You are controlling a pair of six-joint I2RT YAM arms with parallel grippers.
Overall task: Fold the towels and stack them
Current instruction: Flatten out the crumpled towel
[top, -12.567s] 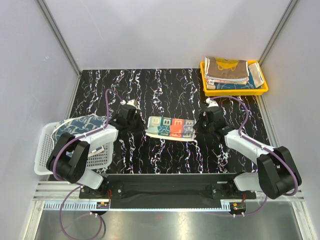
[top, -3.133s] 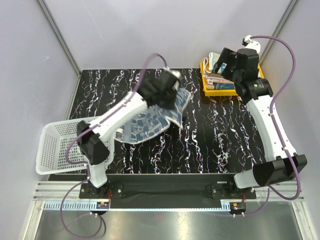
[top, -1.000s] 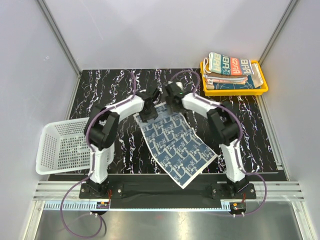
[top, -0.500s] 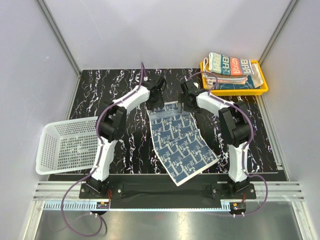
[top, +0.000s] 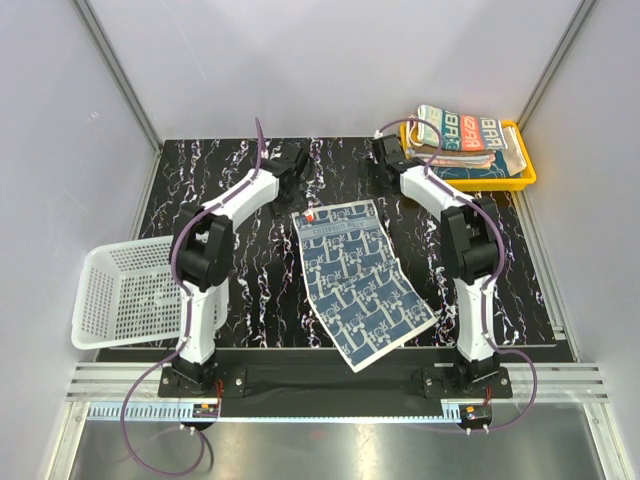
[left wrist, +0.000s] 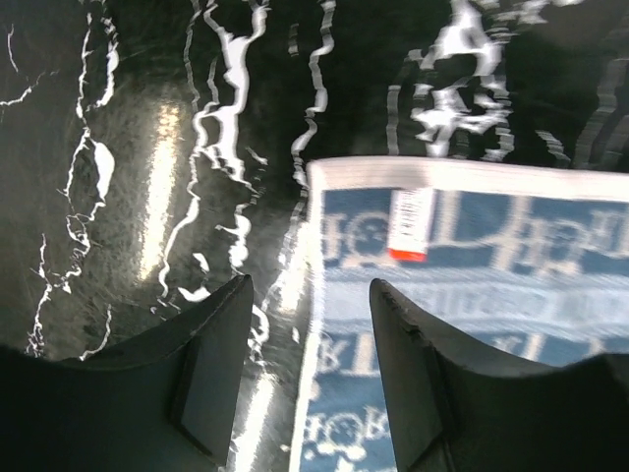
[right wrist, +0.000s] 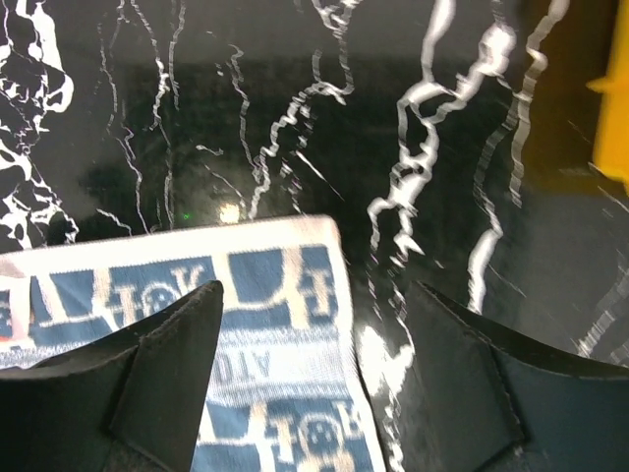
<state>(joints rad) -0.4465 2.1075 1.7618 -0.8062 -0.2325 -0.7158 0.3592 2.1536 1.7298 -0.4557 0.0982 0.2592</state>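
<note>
Towel, navy with a white pattern, lies spread flat on the table, set at a slant, with its near corner reaching over the table's front edge. Both grippers sit just past its far edge, one at each far corner. The left gripper has its fingers spread wide apart with nothing clamped; in its wrist view the towel's corner lies between the fingertips and the cloth runs on past the right finger, while bare table shows beyond the left finger. A small white tag with a red end sits on the cloth just ahead of the right fingertip. The right gripper is likewise parted and grips nothing; in its wrist view the other far corner of the towel lies between its fingers, the cloth running on under and past the left finger, with bare table ahead of the tips. Off to the right of the right finger a yellow tray shows at the frame edge. In the top view that tray holds a stack of folded towels, a lettered striped one on top. A white basket stands well apart, nearer the table's front edge and to the left of the left gripper's fingers.
</note>
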